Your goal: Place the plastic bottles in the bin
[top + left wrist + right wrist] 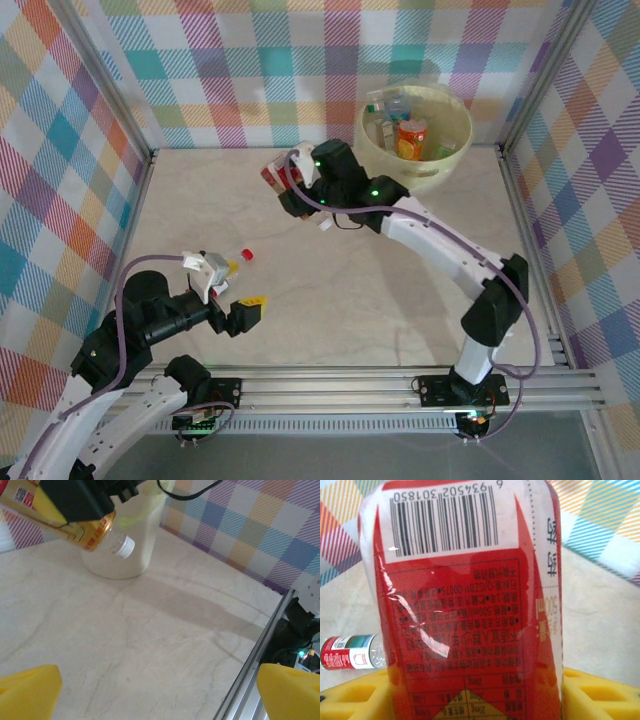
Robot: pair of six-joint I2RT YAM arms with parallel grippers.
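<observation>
We hold a red-labelled bottle clamped in the right gripper, meant for the bin; the left gripper stands with jaws apart.

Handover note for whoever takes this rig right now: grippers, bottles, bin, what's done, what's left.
Left gripper: open, empty, high over the table.
Right gripper: shut on a red-labelled bottle, held in the air short of the bin.
Done: several bottles are in the bin.
Left: drop the held bottle in, then fetch the small red-and-white bottle lying on the table near the left gripper.
</observation>
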